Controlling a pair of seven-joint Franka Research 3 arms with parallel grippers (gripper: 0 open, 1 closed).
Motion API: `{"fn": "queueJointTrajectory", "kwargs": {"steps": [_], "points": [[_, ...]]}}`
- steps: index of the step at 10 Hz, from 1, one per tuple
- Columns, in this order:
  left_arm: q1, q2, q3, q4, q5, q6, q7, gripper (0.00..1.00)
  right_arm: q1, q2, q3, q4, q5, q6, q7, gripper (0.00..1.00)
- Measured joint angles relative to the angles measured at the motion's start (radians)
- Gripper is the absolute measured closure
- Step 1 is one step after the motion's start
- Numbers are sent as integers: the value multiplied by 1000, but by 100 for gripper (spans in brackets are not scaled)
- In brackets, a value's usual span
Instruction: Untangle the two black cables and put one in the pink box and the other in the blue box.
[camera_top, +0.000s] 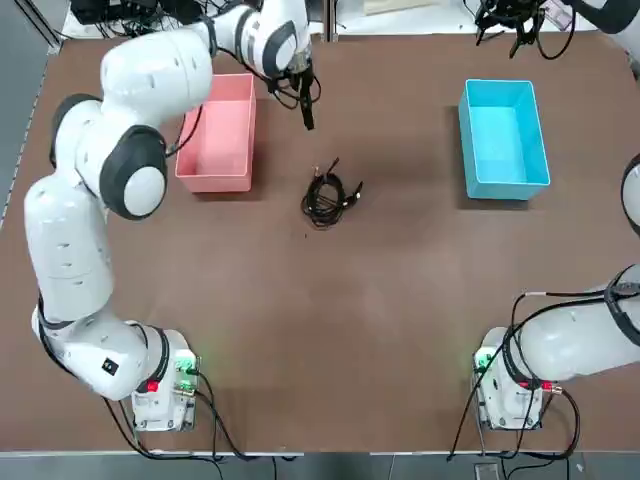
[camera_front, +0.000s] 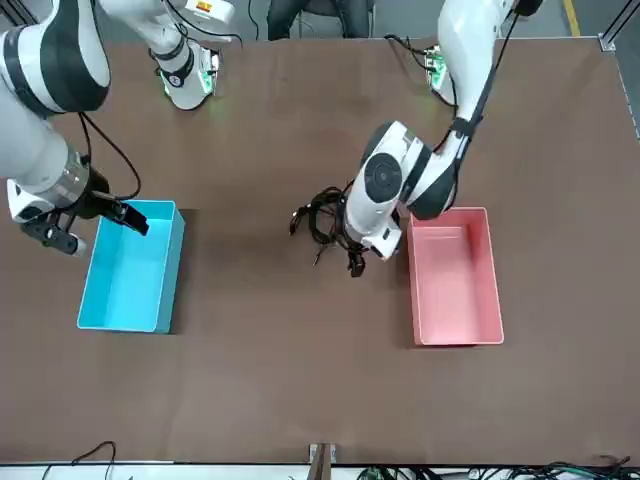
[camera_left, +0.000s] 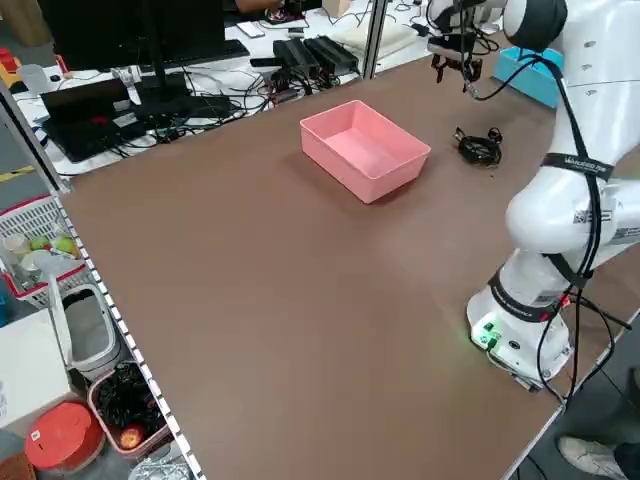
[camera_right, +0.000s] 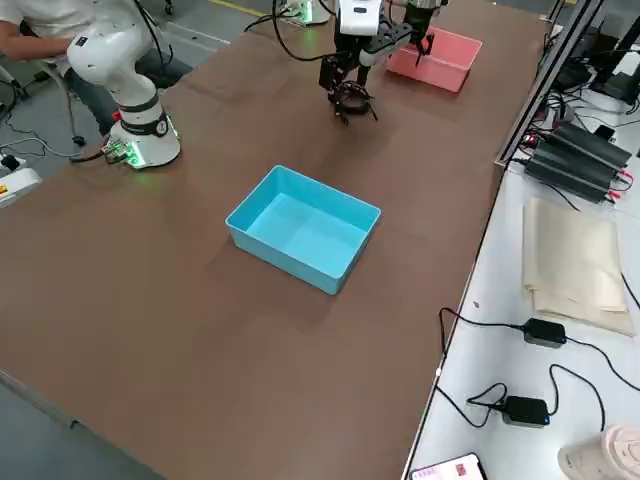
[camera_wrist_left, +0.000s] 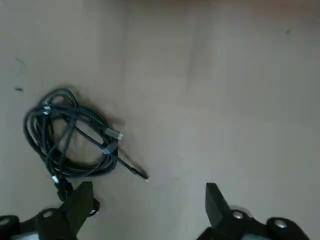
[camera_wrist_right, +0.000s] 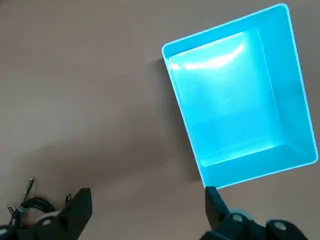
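Observation:
The two black cables (camera_top: 329, 194) lie tangled in one small bundle on the brown table, between the pink box (camera_top: 218, 132) and the blue box (camera_top: 503, 138). Both boxes look empty. My left gripper (camera_top: 306, 112) hangs above the table just beyond the bundle, next to the pink box's far corner. In the left wrist view its fingers (camera_wrist_left: 82, 201) stand wide apart with nothing between them, and the cables (camera_wrist_left: 69, 134) lie off to one side. My right gripper (camera_wrist_right: 147, 202) is open and empty, raised past the far end of the blue box (camera_wrist_right: 235, 95).
Black wire clutter and power bricks (camera_left: 310, 55) sit past the table's far edge. A shelf with baskets (camera_left: 45, 240) stands off the table's left side. The arm bases (camera_top: 165, 385) stand at the near edge.

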Motion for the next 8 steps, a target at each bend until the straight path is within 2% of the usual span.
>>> {"fn": "queueJointTrajectory", "kwargs": {"steps": [2, 5, 6, 8], "points": [[-36, 59, 1, -1, 0, 62, -14, 8, 26, 2, 0, -25, 4, 64, 63, 0], [-68, 95, 1, -5, 0, 92, -31, 15, 63, 4, 0, -80, 4, 118, 116, 0], [-75, 100, 2, -26, 1, 128, -34, 21, 66, 4, 0, -84, 4, 118, 126, 0], [-103, 114, 6, -97, 3, 224, -36, 22, 76, 4, 0, -96, 4, 131, 146, 0]]}}
